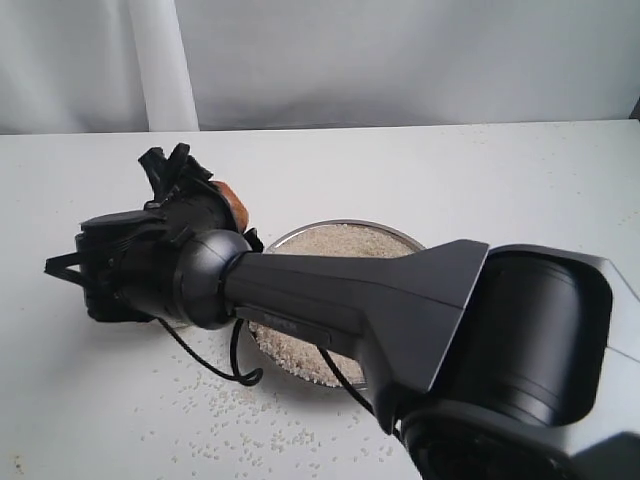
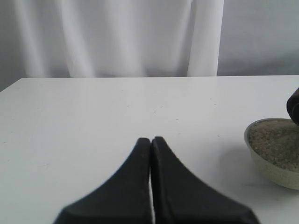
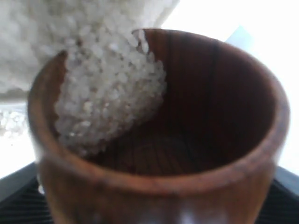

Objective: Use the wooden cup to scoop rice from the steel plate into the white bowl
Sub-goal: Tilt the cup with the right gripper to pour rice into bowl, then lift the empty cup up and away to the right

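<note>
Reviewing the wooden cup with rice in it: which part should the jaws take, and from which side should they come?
Take the wooden cup by its outer wall, low and well under the rim, coming in from the side, across its axis. It has no handle, and its round wall gives two opposed faces. A low hold probably also leaves the mouth free for the rice to slide out when the cup is tilted.
</note>
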